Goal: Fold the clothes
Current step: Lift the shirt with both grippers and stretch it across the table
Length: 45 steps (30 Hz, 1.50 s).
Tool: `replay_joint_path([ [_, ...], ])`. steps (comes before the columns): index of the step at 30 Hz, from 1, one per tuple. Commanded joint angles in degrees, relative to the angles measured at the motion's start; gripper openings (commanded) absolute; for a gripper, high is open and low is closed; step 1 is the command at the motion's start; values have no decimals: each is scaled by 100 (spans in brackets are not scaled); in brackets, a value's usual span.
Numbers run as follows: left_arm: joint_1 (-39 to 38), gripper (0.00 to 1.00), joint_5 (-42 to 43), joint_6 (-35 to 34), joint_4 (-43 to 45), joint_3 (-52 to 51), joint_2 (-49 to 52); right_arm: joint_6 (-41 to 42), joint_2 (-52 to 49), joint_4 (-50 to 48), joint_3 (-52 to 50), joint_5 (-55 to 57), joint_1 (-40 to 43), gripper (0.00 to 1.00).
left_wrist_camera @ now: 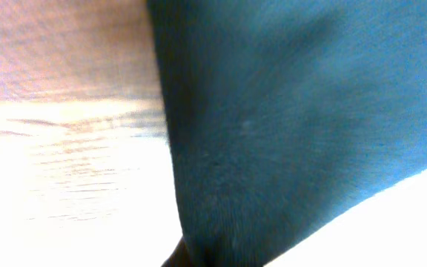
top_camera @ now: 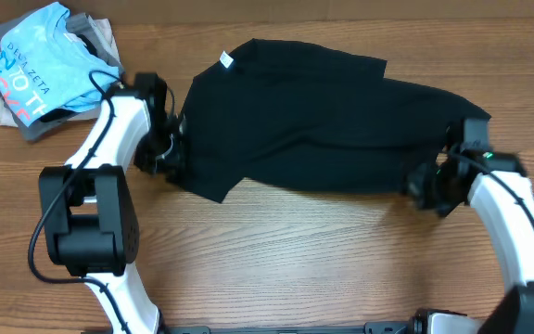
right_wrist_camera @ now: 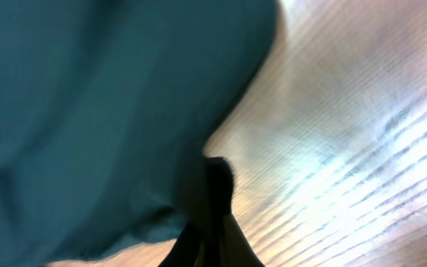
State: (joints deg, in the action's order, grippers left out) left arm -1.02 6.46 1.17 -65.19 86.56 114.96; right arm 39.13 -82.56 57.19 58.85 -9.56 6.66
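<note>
The clothes (top_camera: 313,121) are one large black garment lying crumpled across the middle of the wooden table, with a small white label (top_camera: 225,61) near its far left edge. My left gripper (top_camera: 170,153) is at the garment's left edge, shut on a pinch of the fabric. In the left wrist view the cloth (left_wrist_camera: 288,133) fills the right side and narrows down into the jaws. My right gripper (top_camera: 422,186) is at the garment's right end. In the right wrist view its fingers (right_wrist_camera: 217,185) are shut on a bunched edge of the cloth (right_wrist_camera: 87,111).
A pile with a light blue lettered tee (top_camera: 35,65) and grey and beige garments sits at the back left corner. Bare wooden table (top_camera: 295,260) stretches in front of the black garment. The left arm's base (top_camera: 179,328) stands at the front left.
</note>
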Motion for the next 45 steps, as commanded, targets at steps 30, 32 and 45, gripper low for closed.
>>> replay_joint_path([
  [30, -1335, 4, -1064, -1381, -546, 3095, -4406, -876, 424, 2162, 7285, -201, -28, 4],
  [32, -1335, 4, -1244, -1373, -313, 3095, -4039, -876, 168, 1978, 7285, -275, -28, 4],
  [45, -914, 4, -2004, -1091, 2024, 3611, -1386, -850, -1869, -367, 7287, -957, -26, 4],
])
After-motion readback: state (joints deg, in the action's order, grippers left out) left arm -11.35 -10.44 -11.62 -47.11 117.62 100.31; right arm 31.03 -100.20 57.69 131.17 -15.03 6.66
